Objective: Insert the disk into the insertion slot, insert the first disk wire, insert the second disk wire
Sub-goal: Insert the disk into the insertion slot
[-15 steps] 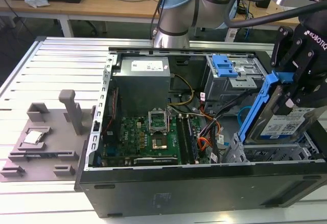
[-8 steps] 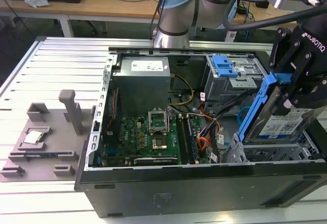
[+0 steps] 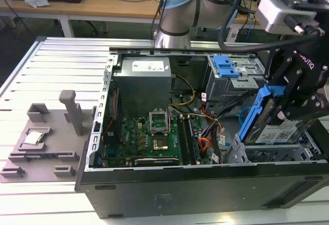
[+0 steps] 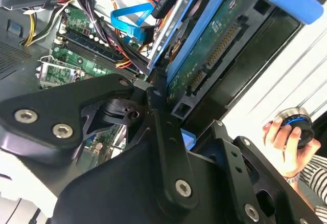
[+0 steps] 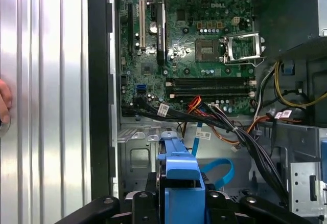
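The disk [image 3: 275,131], silver with a white-and-blue label in a bright blue carrier frame [image 3: 258,109], hangs tilted, with its lower edge inside the insertion slot [image 3: 267,155], the low silver cage at the case's front corner on the exterior view's right. My black gripper [image 3: 289,106] is shut on the disk's upper part. In the second wrist view the disk's green circuit side and connectors [image 4: 214,55] show beside a black finger [image 4: 164,132]. In the first wrist view the blue carrier [image 5: 179,170] sits between the fingers above the slot's metal wall [image 5: 137,155]. A loose blue flat wire [image 5: 220,169] lies next to the slot.
The open computer case [image 3: 195,184] holds a green motherboard [image 3: 149,137], a power supply [image 3: 144,81] and a taller grey cage with a blue tab [image 3: 226,67]. A black wire bundle [image 5: 214,119] crosses near the slot. A person's hand [image 4: 286,139] holds a knob beside the case.
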`<state>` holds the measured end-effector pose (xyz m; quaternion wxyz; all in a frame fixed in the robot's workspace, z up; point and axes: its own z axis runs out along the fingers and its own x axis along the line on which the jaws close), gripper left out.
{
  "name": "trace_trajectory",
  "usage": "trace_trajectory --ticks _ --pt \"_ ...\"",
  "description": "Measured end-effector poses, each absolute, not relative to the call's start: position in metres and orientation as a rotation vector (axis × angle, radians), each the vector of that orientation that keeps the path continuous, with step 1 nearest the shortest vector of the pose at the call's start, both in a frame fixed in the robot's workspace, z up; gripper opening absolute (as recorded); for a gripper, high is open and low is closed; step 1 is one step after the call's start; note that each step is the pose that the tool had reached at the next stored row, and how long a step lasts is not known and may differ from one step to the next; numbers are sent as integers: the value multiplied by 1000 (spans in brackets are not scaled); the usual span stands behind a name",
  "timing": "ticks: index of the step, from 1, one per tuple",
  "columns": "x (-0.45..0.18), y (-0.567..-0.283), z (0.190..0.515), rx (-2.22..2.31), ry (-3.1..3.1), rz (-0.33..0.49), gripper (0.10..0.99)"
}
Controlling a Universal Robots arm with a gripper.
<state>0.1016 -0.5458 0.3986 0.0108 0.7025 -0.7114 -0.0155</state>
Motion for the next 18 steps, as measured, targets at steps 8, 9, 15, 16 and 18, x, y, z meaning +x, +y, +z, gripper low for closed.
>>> trace_trajectory --ticks 8,9,15,16,18 --pt "102 -546 387 2191 -2219 -49 365" --pt "102 -546 387 2191 -2219 -50 365" --pt "102 -546 387 2191 -2219 -50 439" --pt "102 -546 386 2191 -2219 -50 439" --pt "102 -546 386 2191 -2219 -49 357"
